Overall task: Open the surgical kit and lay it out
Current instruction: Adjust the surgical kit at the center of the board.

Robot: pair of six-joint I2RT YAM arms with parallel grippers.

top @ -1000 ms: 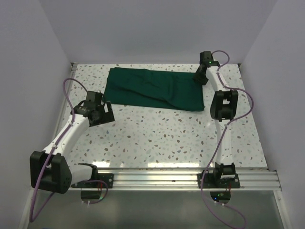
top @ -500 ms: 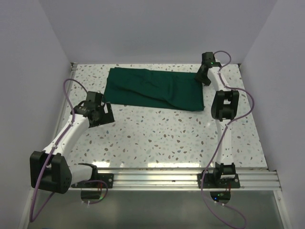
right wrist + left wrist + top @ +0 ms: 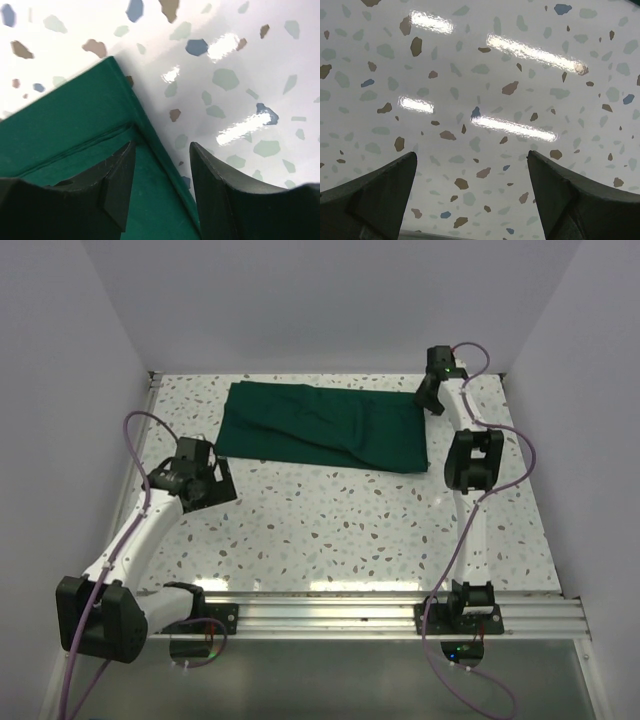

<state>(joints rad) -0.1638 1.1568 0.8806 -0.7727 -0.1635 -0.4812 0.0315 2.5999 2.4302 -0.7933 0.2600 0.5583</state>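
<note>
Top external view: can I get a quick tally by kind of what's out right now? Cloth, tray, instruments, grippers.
Dark green cloth: 1, folded flat
Steel tray: 0 in view
Instruments: 0 in view
Grippers: 2, the left gripper and the right gripper, both open
Total: 3 things in view

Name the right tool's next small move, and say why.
Probably close the right tool on the green cloth: it is open astride the cloth's edge at its far right corner, with fabric under one side and bare table under the other.
</note>
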